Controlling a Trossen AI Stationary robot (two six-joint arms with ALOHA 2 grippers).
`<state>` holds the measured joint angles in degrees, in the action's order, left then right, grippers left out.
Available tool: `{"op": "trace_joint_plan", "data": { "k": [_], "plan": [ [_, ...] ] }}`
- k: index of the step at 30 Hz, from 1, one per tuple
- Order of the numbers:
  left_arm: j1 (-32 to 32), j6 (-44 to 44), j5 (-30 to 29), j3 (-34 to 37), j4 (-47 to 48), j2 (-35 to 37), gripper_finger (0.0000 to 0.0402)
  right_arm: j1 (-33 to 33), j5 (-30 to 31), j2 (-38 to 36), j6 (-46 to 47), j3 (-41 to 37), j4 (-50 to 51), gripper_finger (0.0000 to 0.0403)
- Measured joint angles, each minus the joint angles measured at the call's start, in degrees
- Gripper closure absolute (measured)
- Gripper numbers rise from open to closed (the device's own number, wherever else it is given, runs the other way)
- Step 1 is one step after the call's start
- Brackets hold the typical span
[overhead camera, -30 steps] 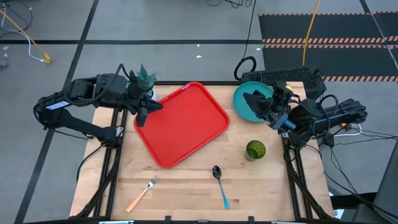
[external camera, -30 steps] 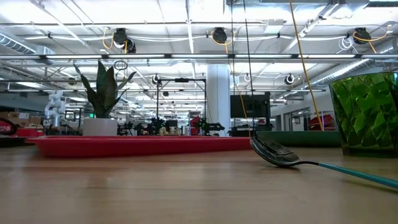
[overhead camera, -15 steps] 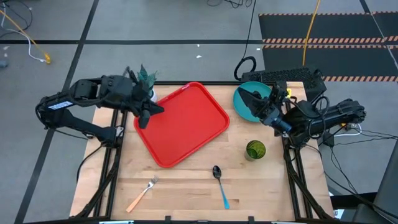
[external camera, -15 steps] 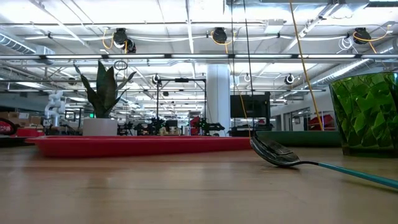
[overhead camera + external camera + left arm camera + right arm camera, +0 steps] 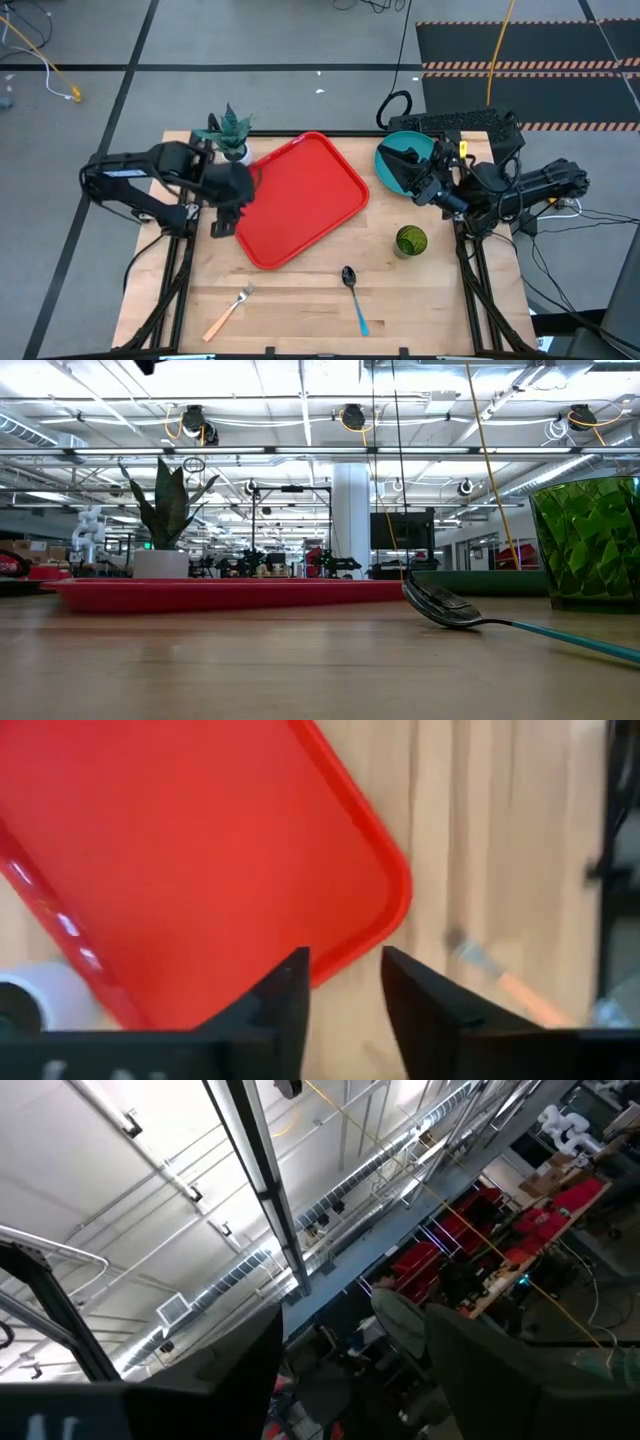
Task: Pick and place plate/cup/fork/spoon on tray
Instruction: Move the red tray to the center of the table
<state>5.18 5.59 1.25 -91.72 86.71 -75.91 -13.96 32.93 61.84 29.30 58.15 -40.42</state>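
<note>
Red tray [image 5: 297, 198] lying askew on the wooden desk [image 5: 300, 300], empty, seen from above. Left end effector [image 5: 222, 225] poised at the tray's left rim, near its lower corner, fingers slightly parted, gripping nothing. Potted plant [image 5: 230, 132] just behind that arm, at the tray's far left corner. Teal plate [image 5: 392, 160] right of the tray, off it, partly covered by the right end effector [image 5: 404, 165], jaws spread wide over the plate; cannot tell whether touching it. Green cup [image 5: 411, 241] on the desk in front of the plate, apart from the tray. Blue-handled spoon [image 5: 354, 296] and orange-handled fork [image 5: 230, 311] near the front edge, well apart from each other, both off the tray.

Level across the desk: spoon [image 5: 470, 616] close in front, cup [image 5: 588, 540] at right, tray [image 5: 230, 594] as a low red band behind, plant [image 5: 165, 520] rising at its left, plate's rim [image 5: 480, 582] beyond the spoon.

Left wrist: two dark fingers [image 5: 285, 1005] with a narrow gap, tray corner [image 5: 200, 850] beyond, fork [image 5: 500, 982] blurred past it.

Right wrist: fingers [image 5: 235, 1380] wide apart, aimed up at ceiling and room.
</note>
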Motion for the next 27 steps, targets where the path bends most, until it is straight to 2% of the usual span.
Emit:
{"op": "trace_joint_plan", "data": {
  "k": [5,8,11,16,19,22,27],
  "plan": [
    [2.1,-3.6,-1.8,0.0,0.7,-2.1,0.0206,0.0,-0.1,0.0,0.0,0.0,0.0,0.0164],
    [2.1,1.3,-1.8,0.0,0.7,-3.7,0.0181,0.0,-0.1,0.0,0.0,0.0,0.0,0.0164],
    [1.3,12.3,-1.8,0.0,0.2,-5.2,0.0166,-0.1,-0.2,0.0,0.0,0.0,0.0,0.0164],
    [-0.9,38.8,-2.0,0.1,0.0,-6.5,0.016,-1.0,-0.2,0.0,0.0,0.0,0.0,0.0164],
    [-0.6,50.5,-5.0,0.2,-0.2,-5.9,0.016,-1.7,-0.2,0.0,0.0,0.0,0.4,0.0164],
    [1.2,58.9,-7.4,0.9,-1.6,-4.0,0.016,-2.4,-0.4,-0.3,-0.1,0.0,1.6,0.0164],
    [4.7,70.2,-7.5,5.2,-5.1,-0.4,0.016,-2.7,-3.9,-2.3,0.0,0.0,8.2,0.0164]
  ]
}}
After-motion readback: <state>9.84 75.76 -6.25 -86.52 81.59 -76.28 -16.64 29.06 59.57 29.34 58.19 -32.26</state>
